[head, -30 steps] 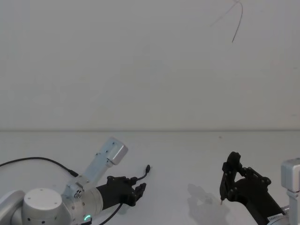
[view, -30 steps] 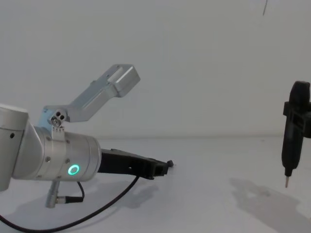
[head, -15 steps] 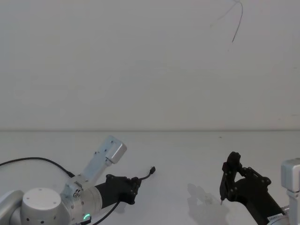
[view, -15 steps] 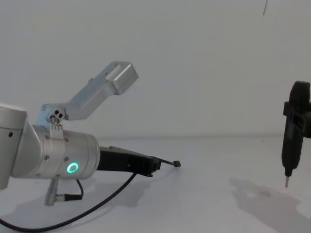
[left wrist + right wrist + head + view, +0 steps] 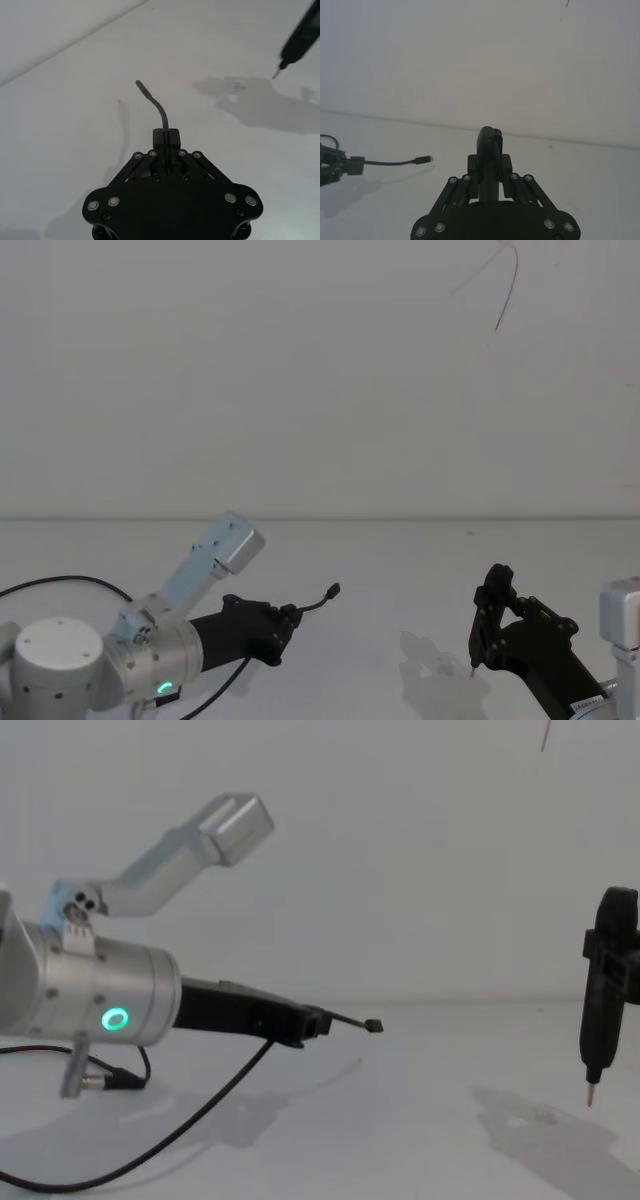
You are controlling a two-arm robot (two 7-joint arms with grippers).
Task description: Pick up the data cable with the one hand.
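Chest view: we see the left gripper (image 5: 312, 1023) squeezed shut on the cable (image 5: 164, 120). The plug (image 5: 373, 1025) pokes out past its tips, and the rest hangs down under it. The right gripper (image 5: 489, 175), far right of it, grips a pen (image 5: 600, 1000).

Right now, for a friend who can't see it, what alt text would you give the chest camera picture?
The left claw, shut on a thin black cable, holds its plug end out above the white table while the rest droops down to it. At the right edge, the right claw holds a pen-shaped tool pointing down.
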